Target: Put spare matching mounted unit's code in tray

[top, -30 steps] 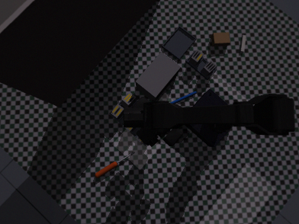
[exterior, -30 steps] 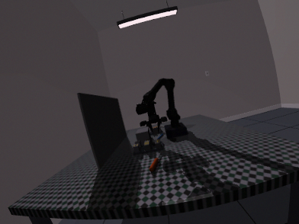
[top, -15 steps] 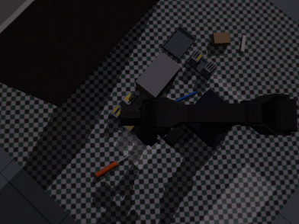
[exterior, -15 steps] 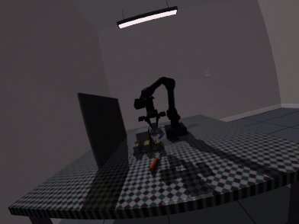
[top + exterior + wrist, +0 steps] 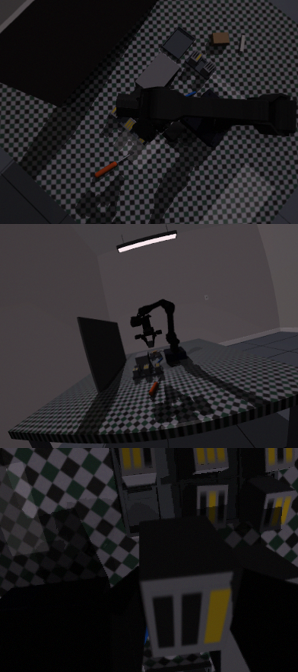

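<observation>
My gripper (image 5: pixel 150 341) (image 5: pixel 176 570) is shut on a dark spare with a grey face (image 5: pixel 187 615), held above the table. Its face shows two black bars and one yellow bar at the right. Several other spares with yellow and black bars stand in and beside a dark rack (image 5: pixel 141 505) below; one of them (image 5: pixel 130 123) (image 5: pixel 146 367) shows near the arm. One rack place at the left is empty. The shallow dark tray (image 5: pixel 179 43) lies empty at the upper middle of the top view. I cannot tell for sure which unit is the mounted one; no back code is readable.
A grey box (image 5: pixel 157 72) (image 5: pixel 142 360) stands between rack and tray. A dark base with two barred units (image 5: pixel 199 65) is beside the tray. A tall dark panel (image 5: pixel 64 46) (image 5: pixel 103 353), an orange screwdriver (image 5: pixel 106 169) (image 5: pixel 153 388), a blue pen (image 5: pixel 190 94) and a brown block (image 5: pixel 220 39) are around.
</observation>
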Robot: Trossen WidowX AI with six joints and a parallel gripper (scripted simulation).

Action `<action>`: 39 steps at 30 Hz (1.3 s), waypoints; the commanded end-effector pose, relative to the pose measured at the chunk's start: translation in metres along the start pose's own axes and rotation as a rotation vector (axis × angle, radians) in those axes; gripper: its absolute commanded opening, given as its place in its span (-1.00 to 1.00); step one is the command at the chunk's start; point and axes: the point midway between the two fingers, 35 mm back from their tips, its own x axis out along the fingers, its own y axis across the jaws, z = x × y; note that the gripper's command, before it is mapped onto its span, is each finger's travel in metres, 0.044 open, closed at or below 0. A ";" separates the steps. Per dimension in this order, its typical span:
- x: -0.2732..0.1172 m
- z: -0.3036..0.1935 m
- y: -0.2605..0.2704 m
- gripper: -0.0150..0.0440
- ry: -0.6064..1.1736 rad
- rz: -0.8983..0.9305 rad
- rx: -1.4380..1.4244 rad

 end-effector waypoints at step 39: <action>-0.012 -0.149 -0.136 -0.49 -0.023 -0.026 0.092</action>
